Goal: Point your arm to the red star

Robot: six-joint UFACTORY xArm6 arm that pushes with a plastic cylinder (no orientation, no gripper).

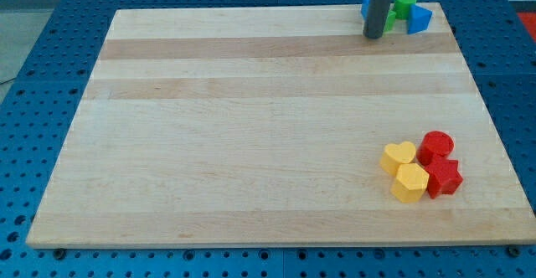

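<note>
The rod's tip (373,36) rests at the tabletop's (251,127) one o'clock edge beside blue and green blocks (406,2), far from the red star (444,178) at four o'clock; no hand shows.

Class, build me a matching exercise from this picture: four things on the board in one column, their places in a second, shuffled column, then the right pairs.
Things:
1. red star
2. yellow heart
3. my tip
4. blue triangle

Places:
A. farthest toward the view's right in the top cluster
B. just left of the green and blue blocks, at the view's top
C. leftmost in the lower cluster
D. right of the yellow hexagon, below the red cylinder

Pairs: 1-D, 2-C, 3-B, 4-A
</note>
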